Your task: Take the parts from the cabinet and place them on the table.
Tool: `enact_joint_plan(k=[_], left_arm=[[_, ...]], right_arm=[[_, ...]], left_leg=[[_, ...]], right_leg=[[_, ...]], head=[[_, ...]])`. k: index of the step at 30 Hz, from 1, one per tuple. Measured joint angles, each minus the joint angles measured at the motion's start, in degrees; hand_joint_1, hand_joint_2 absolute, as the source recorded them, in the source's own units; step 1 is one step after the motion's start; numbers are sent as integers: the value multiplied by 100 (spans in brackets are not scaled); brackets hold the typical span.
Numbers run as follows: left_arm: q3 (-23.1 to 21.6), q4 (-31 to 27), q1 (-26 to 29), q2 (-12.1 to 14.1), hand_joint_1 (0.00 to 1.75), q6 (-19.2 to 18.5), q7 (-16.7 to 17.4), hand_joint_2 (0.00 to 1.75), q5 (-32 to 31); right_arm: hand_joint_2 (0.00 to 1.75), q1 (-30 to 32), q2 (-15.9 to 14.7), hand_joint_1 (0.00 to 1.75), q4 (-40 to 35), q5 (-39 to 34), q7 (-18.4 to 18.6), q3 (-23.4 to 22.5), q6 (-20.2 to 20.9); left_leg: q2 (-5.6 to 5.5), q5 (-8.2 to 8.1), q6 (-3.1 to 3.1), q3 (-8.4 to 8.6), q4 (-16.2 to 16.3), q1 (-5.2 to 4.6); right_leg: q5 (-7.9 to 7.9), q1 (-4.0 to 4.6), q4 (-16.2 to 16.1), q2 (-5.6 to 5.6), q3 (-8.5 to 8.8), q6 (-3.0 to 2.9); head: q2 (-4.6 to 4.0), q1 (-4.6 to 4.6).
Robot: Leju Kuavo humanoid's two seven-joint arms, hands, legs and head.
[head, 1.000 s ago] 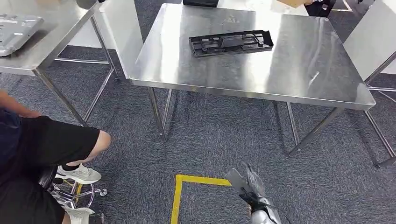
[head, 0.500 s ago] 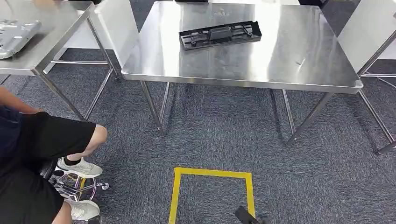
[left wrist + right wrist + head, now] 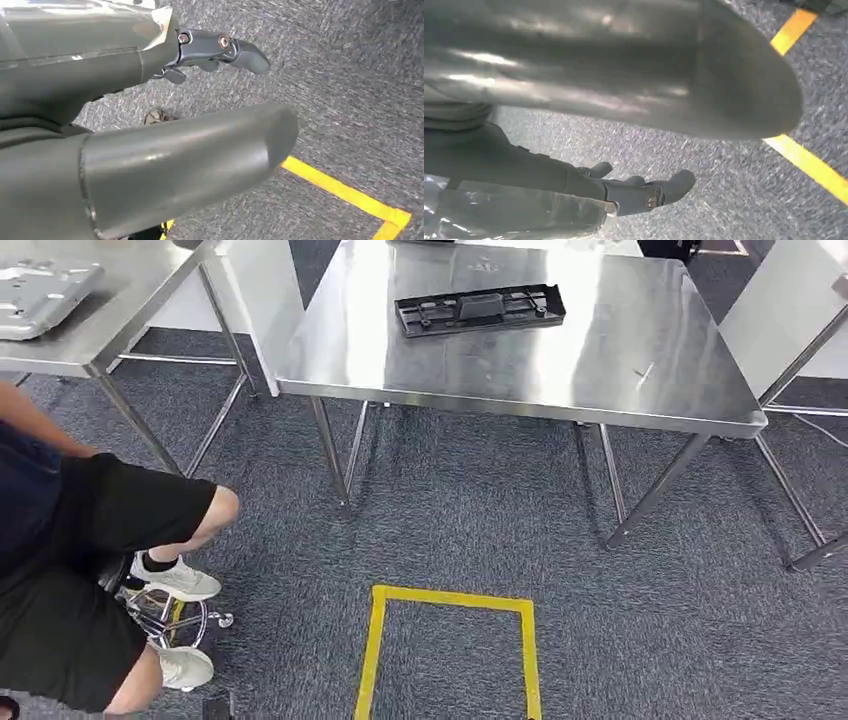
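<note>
Lying flat on the steel table (image 3: 620, 360), the black plastic part (image 3: 480, 310) sits toward twelve o'clock in the head view, long side running across, well back from the near edge. Light glares off the bare metal around it.

A second table (image 3: 120, 320) stands at ten o'clock with a silver metal tray (image 3: 45, 295) resting on it. White panels (image 3: 260, 300) stand between the two tables.

At eight o'clock a person in black shorts (image 3: 110, 530) sits on a stool (image 3: 165, 625) with a chrome base, white shoe (image 3: 180, 580) on the grey carpet (image 3: 460, 520). At six o'clock a yellow tape square (image 3: 378, 640) marks the carpet.

In the left wrist view the left robot hand (image 3: 150, 120) hangs over the carpet with nothing in it: the thick grey thumb (image 3: 190, 160) juts forward and the dark fingers (image 3: 225, 47) reach out apart from it, released. A yellow tape line (image 3: 345, 192) crosses the carpet beyond it.

In the right wrist view the right robot hand (image 3: 624, 125) likewise hangs above the carpet, thumb (image 3: 704, 80) and dark fingers (image 3: 659, 192) spread with nothing between them, released. Yellow tape (image 3: 814, 167) runs beside it.
</note>
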Motion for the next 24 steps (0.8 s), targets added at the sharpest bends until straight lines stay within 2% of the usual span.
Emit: enact_joint_plan(k=[1,2,3,4,5,6,7,8,9,11,12,13,14,15,16,17,18,19,20,21,22,23,24], left_arm=[[-22,0,-1,-4,0,-2,0,0,0],[-31,0,-5,-7,0,0,0,0,0],[-31,0,-4,-7,0,2,4,0,0],[-33,0,-6,-9,0,9,7,0,4],[-35,0,-11,-9,0,15,11,0,13],[-37,0,-18,-15,0,18,13,0,22],[-41,-2,-32,-15,0,22,15,0,39],[-41,-20,-39,-6,0,24,18,0,53],[-46,-24,-55,-17,0,35,17,0,55],[-48,-26,-61,-13,0,153,15,0,59],[-48,-24,-53,-4,0,175,15,0,65],[-46,-26,-49,4,0,181,15,0,74],[-44,-26,-45,20,0,195,15,0,122],[-42,-26,-46,24,0,199,15,0,138],[-41,-26,-45,33,0,201,13,0,155],[-39,-26,-39,42,0,203,13,0,173],[-35,-26,-28,48,0,208,13,0,173],[-31,-26,-20,52,0,225,18,0,175],[-28,-24,-20,55,0,256,42,0,184],[-28,-26,-22,59,0,256,61,0,205],[-28,-26,-28,70,0,256,65,0,243],[-28,-26,-39,81,0,254,66,0,247],[-28,-26,-45,87,0,254,66,0,249]], right_arm=[[0,-12,-2,0,0,9,0,-13,-2],[0,-15,-2,0,0,22,0,-22,-2],[0,-15,0,0,2,42,0,-33,-2],[0,-15,4,0,7,63,4,-35,-2],[0,-24,7,0,7,85,18,-35,0],[0,-40,11,0,7,103,33,-35,4],[0,-64,18,0,7,125,48,-35,7],[0,-98,63,0,7,138,57,-33,20],[0,-126,46,0,7,149,74,-33,37],[0,-135,88,0,9,153,74,-33,147],[0,-128,116,0,11,168,90,-33,166],[0,-136,133,0,15,179,116,-33,175],[0,-145,153,0,15,184,151,-33,177],[0,-150,164,0,15,199,162,-33,177],[0,-149,182,0,15,203,173,-33,184],[0,-143,192,0,15,205,186,-33,186],[0,-140,203,0,17,212,188,-33,188],[0,-140,205,0,22,219,188,-33,190],[0,-143,210,0,24,223,188,-33,201],[0,-143,210,0,24,236,188,-33,205],[0,-147,216,0,24,245,188,-33,234],[0,-148,223,0,24,249,188,-33,245],[0,-157,227,0,24,254,188,-33,254]], left_leg=[[6,50,-3,-67,2,0],[16,104,-14,-142,8,0],[30,156,-28,-211,10,6],[38,206,-49,-275,12,15],[40,253,-77,-337,17,29],[41,295,-115,-392,30,49],[40,333,-157,-440,61,56],[39,358,-198,-498,99,22],[44,416,-250,-529,115,10],[43,509,-292,-538,98,8],[42,537,-326,-553,104,19],[36,434,-353,-595,151,56],[33,108,-366,-674,364,57],[30,-257,-377,-804,764,58],[13,-551,-392,-944,1230,59],[5,-748,-399,-1057,1684,61],[4,-777,-402,-1078,1935,60],[5,-675,-389,-989,1944,61],[5,-473,-368,-752,1682,61],[5,-303,-345,-435,1256,60],[4,-206,-307,-31,675,60],[-7,-300,-282,266,235,43],[-19,-309,-278,300,123,28]], right_leg=[[-238,-11,450,2,-148,-1],[-399,-24,872,2,-266,31],[-407,-56,1090,1,-285,100],[-272,-92,1015,1,-168,197],[-63,-130,688,1,71,302],[120,-169,210,0,383,389],[215,-211,-335,1,734,438],[98,-217,-808,15,1038,439],[46,-132,-928,45,1072,321],[73,-124,-851,35,941,262],[107,-143,-850,29,902,203],[160,-222,-853,18,868,103],[216,-192,-853,14,815,-1],[271,-172,-847,8,781,-87],[322,-149,-845,-1,702,-142],[379,-125,-838,-8,629,-162],[423,-109,-827,-12,563,-172],[458,-99,-812,-13,498,-160],[494,-93,-788,-12,430,-144],[524,-93,-768,-10,382,-134],[546,-93,-739,-7,348,-102],[564,-63,-705,-8,309,-71],[595,-48,-689,-10,278,-28]], head=[[0,-2],[0,0],[0,-2],[0,0],[0,-2],[-2,-2],[-2,-2],[-2,33],[0,22],[0,15],[-2,18],[-2,13],[-2,11],[0,5],[0,2],[0,4],[0,4],[0,4],[-2,4],[-2,4],[0,2],[0,2],[0,24]])
